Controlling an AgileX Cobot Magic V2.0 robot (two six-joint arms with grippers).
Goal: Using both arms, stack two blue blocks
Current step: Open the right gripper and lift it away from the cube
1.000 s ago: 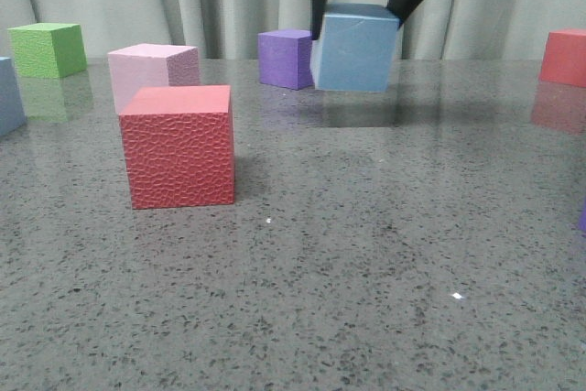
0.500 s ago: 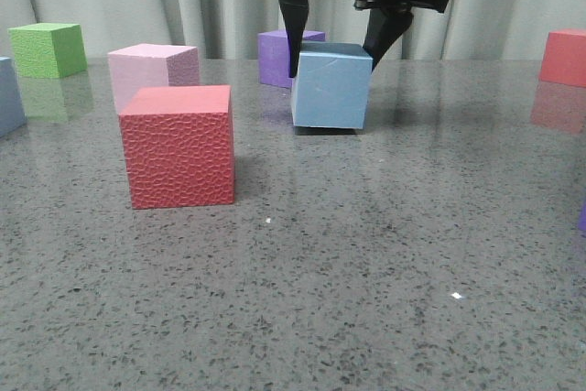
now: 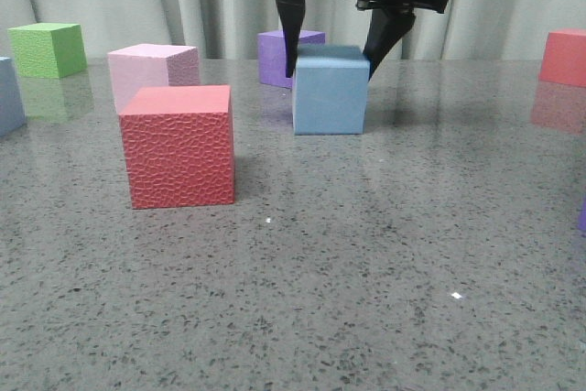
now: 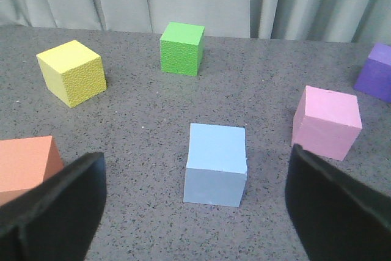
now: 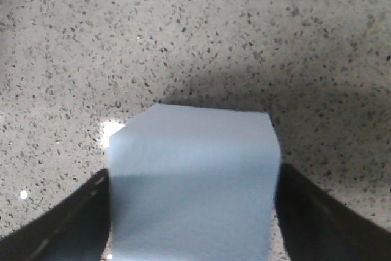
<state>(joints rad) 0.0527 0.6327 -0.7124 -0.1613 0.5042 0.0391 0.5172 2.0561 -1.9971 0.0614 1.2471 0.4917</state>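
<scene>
One blue block (image 3: 330, 96) rests flat on the grey table in the middle of the front view. My right gripper (image 3: 331, 66) comes down over it, with a finger (image 3: 291, 43) against each side. In the right wrist view the block (image 5: 194, 181) fills the space between the two fingers, which touch its sides. The second blue block (image 4: 215, 163) stands alone on the table in the left wrist view, and shows at the far left edge of the front view (image 3: 9, 93). My left gripper (image 4: 194, 224) is wide open and empty, above and short of it.
A red textured cube (image 3: 179, 144) and a pale pink cube (image 3: 151, 70) stand to the left of the held block. A purple cube (image 3: 284, 54) stands just behind it. A green cube (image 3: 48, 49) is at far left, a red cube (image 3: 565, 57) at far right, and a yellow cube (image 4: 72, 71) near the green one.
My right gripper came down and leftward with the blue block. The block went from lifted and tilted to resting flat on the table. The left finger has shifted slightly outward.
</scene>
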